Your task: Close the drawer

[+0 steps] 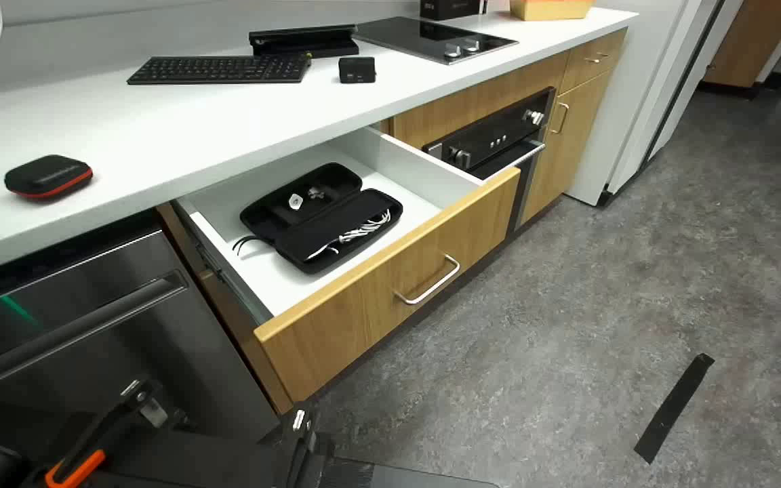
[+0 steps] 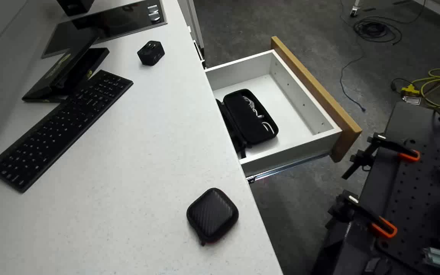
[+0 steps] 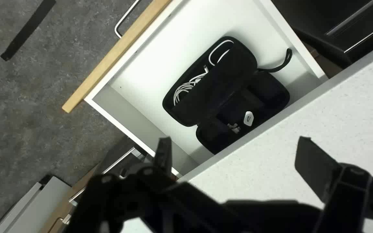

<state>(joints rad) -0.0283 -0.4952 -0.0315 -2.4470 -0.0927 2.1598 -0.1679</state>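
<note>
The drawer stands pulled out, with its light-oak front [image 1: 363, 318] well away from the cabinet. The drawer also shows in an exterior view [image 2: 311, 84] and in the wrist view [image 3: 118, 56]. Its silver bar handle [image 1: 433, 287] is on the front's outer face and partly shows in the wrist view [image 3: 125, 19]. An open black case [image 1: 316, 220] with white cables lies inside on the white bottom. My gripper [image 3: 235, 139] is open and empty in the wrist view, its fingers seen against the drawer's corner and the countertop. Neither exterior view shows it.
The white countertop [image 2: 128, 160] overhangs the drawer's rear. A keyboard [image 2: 59, 130] and a small black case [image 2: 212, 214] lie on it. A black oven [image 1: 499, 135] and a steel dishwasher [image 1: 92, 318] flank the drawer. A black table with clamps [image 2: 395, 183] stands near the drawer front.
</note>
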